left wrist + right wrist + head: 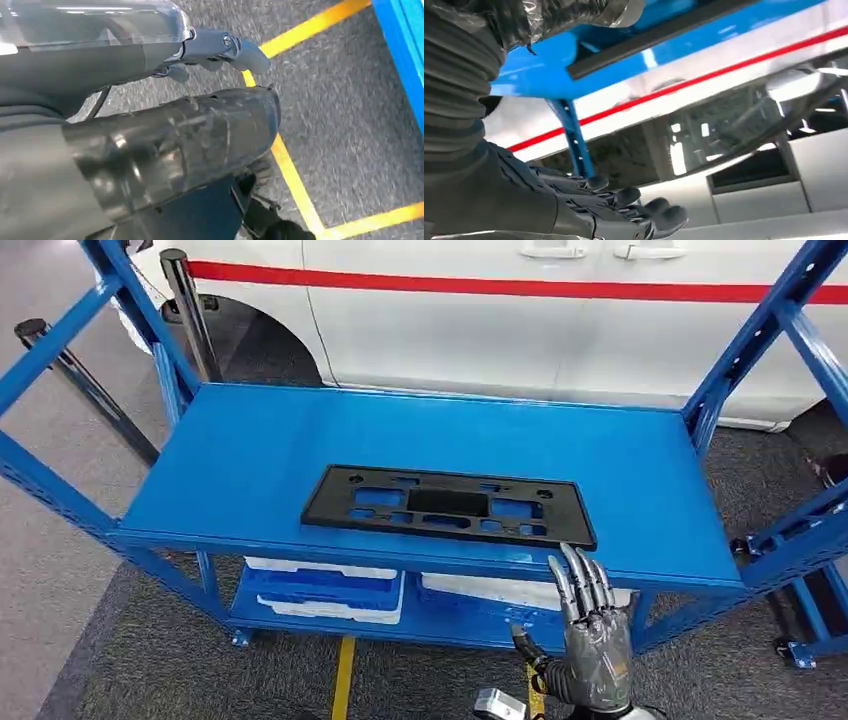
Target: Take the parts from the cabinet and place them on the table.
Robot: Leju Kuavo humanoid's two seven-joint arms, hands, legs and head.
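- The black plastic part, a flat frame with cut-out windows, lies on the top shelf of the blue rack, toward its front edge and a little right of centre.
- It looks light and fairly stiff, though thin enough to flex if lifted by one end (a judgement from its shape alone). Its smooth face offers little purchase, so the near long edge or the bars between the windows seem the best places to take hold.
- The right robot hand is raised just in front of the shelf's front edge, below the part's right end, fingers spread and straight, holding nothing and not touching the part.
- The left robot hand hangs over grey floor with yellow tape lines; whether its fingers are apart or together I cannot tell.
- White trays on the lower shelf are half hidden by the top shelf, their contents unclear. A white vehicle behind is cut off.
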